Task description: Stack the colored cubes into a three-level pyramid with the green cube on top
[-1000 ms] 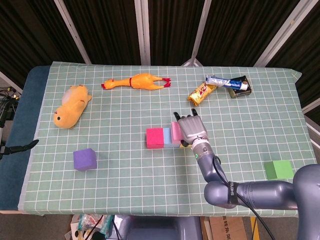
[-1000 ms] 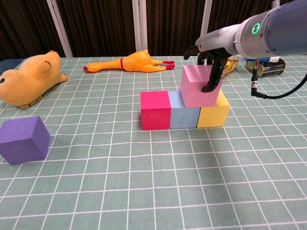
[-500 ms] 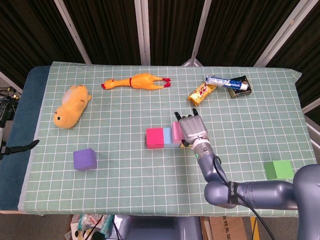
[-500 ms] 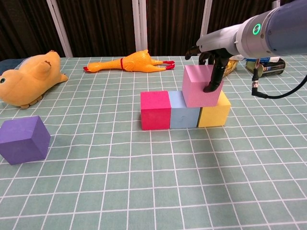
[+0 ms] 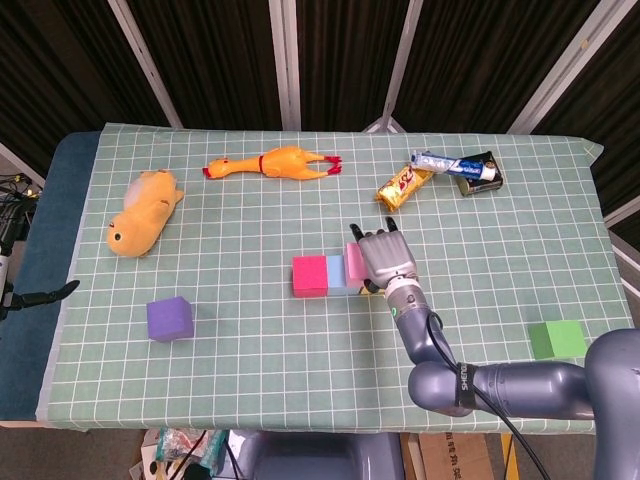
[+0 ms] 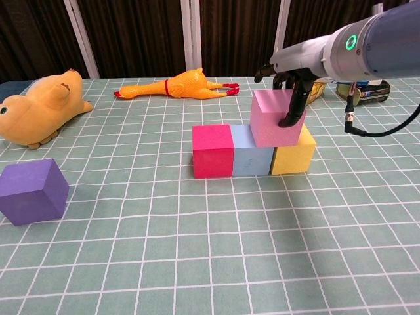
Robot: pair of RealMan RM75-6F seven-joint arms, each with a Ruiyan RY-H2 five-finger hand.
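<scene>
One pink cube (image 6: 275, 118) sits gripped in the right hand (image 6: 293, 84), over the light-blue cube (image 6: 252, 156) and yellow cube (image 6: 294, 154).

Three cubes are sitting in a touching row at the centre of the bench (image 5: 300, 380): left cube (image 6: 212, 151), middle cube (image 6: 252, 159), right cube (image 6: 293, 157). An upper cube (image 6: 270, 125) is resting across the middle and right ones, with the right hand (image 6: 292, 79) gripping it from above. A rubber chicken (image 5: 275, 162) is lying at upper centre-left, a plush toy (image 5: 143, 212) at the left, a lone cube (image 5: 169, 318) at lower left, an outlying cube (image 5: 557, 340) at lower right. A snack bar (image 5: 403, 186), a tube (image 5: 455, 165) and a can (image 5: 478, 178) are lying close together at upper right.
</scene>
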